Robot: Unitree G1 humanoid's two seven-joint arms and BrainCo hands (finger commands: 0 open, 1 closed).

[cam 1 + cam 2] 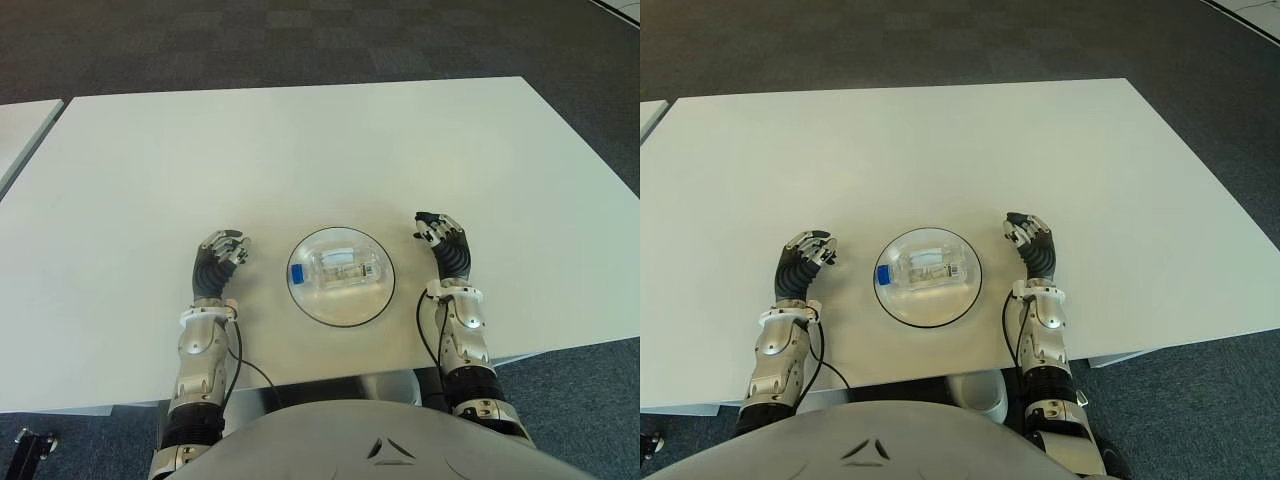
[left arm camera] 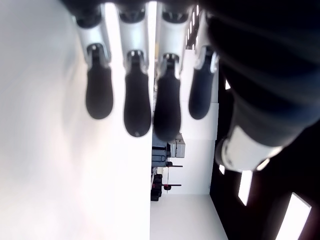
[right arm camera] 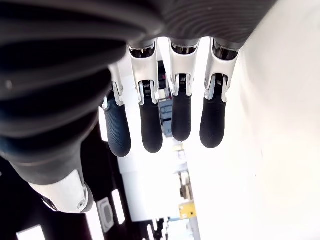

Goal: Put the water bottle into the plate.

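A clear water bottle (image 1: 338, 269) with a blue cap lies on its side inside the round plate (image 1: 372, 300), cap toward my left. The plate sits on the white table (image 1: 300, 150) near its front edge, between my two hands. To the plate's left is my left hand (image 1: 222, 256), fingers relaxed and holding nothing; its fingers (image 2: 131, 102) hang free in the left wrist view. My right hand (image 1: 440, 236) shows to the right of the plate, also open and empty, with its fingers (image 3: 150, 120) loosely extended in the right wrist view.
The white table stretches wide beyond the plate and to both sides. A second table's corner (image 1: 20, 125) shows at the far left. Dark carpet (image 1: 300, 40) surrounds the tables.
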